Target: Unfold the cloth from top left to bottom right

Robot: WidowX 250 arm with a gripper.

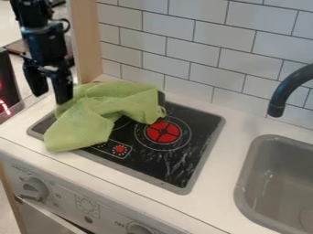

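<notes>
Camera view: a green cloth (92,114) lies bunched and folded over the back and left parts of the black stove top (186,167), toward the left end of the pale bench (217,178). One wide flap slants down toward the bench's front edge, crossing the stove top's grey rim, and its rounded corner lies near that front edge. The other part spreads toward the right, ending in a ragged border just beside the red burner (163,131). Folds cross in the middle, where the two parts meet, and the far side of the cloth comes near the bench's back edge.

The black arm (43,39) comes in at the upper left, and its pincer (51,97) hangs, pointing down, at the cloth's upper left side, by the bench's left end. The pincer is spread, with a gap between its two fingers; the one on the right overlaps the cloth's edge in this view, and whether it touches the fabric I cannot tell.

Toward the bench's right end a grey sink (243,183) is set in, with a dark faucet (278,98) curving over from the right. A white tiled wall (214,36) stands along the back edge, and a grey knob (35,189) sits on the front panel (67,194).
</notes>
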